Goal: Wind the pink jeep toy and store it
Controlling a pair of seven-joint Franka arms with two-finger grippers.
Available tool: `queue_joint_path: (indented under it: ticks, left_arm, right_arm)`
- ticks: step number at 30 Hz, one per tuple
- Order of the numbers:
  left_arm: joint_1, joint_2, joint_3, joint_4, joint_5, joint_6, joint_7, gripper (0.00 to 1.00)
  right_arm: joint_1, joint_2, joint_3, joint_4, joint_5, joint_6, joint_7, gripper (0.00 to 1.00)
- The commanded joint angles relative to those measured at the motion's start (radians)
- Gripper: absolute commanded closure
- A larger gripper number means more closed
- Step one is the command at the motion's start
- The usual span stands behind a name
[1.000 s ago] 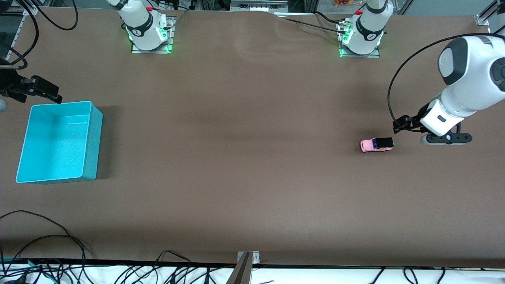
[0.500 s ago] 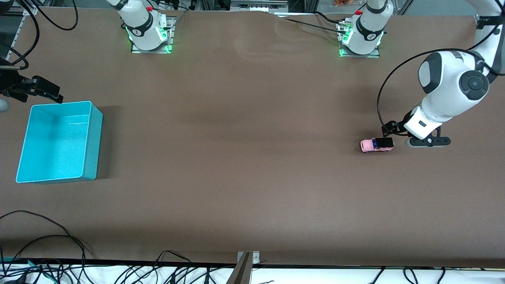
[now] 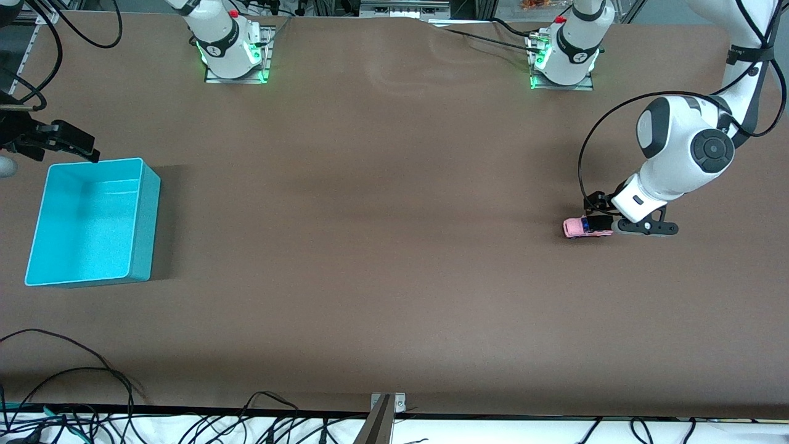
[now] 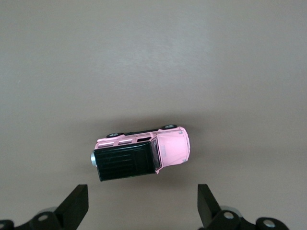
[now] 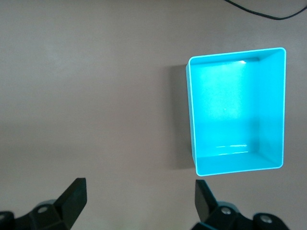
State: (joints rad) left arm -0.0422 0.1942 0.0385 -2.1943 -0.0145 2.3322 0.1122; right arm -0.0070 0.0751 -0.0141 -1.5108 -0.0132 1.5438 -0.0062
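toward the left arm's end of the brown table [image 3: 382,246], the pink jeep toy [image 3: 587,226] sits on its wheels on the bare surface, well apart from the turquoise bin [image 3: 92,222]. the left gripper [image 3: 607,217] hangs in the air just above the toy's black-roofed end, not touching it. in the left wrist view the pink jeep toy [image 4: 141,154] lies flat on the table, and the two dark fingers [image 4: 76,203] are spread wide with nothing between them, the toy showing clear of both tips. the turquoise bin stands empty at the right arm's end of the table. the right gripper [image 3: 58,140] waits in the air high above the bin's rim nearest the robot bases. in the right wrist view its fingers [image 5: 74,194] are also spread apart and hold nothing, with the bin [image 5: 236,111] on the table below.
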Motion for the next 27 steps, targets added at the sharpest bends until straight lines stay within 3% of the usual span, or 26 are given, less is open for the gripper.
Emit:
queue_joint_path:
  ticks: [1, 8, 9, 19, 27]
  left_arm:
    - [-0.004, 0.019, 0.004, -0.021, 0.015, 0.038, 0.200, 0.00]
    - [0.001, 0.037, 0.004, -0.055, 0.016, 0.079, 0.522, 0.00]
    - [0.002, 0.039, 0.006, -0.056, 0.019, 0.081, 0.678, 0.00]
    - [0.008, 0.041, 0.006, -0.056, 0.119, 0.108, 0.966, 0.00]
    - [0.021, 0.108, 0.008, -0.058, 0.120, 0.233, 1.270, 0.00]
  right_arm:
    - [-0.002, -0.006, -0.001, -0.003, 0.010, -0.002, -0.014, 0.00]
    - [-0.004, -0.006, -0.001, -0.003, 0.012, -0.001, -0.015, 0.00]
    - [-0.004, -0.006, -0.001, -0.003, 0.012, 0.001, -0.015, 0.00]
    - [-0.004, -0.005, -0.001, -0.003, 0.012, 0.002, -0.014, 0.00]
    - [-0.005, -0.005, -0.001, -0.003, 0.012, 0.002, -0.014, 0.00]
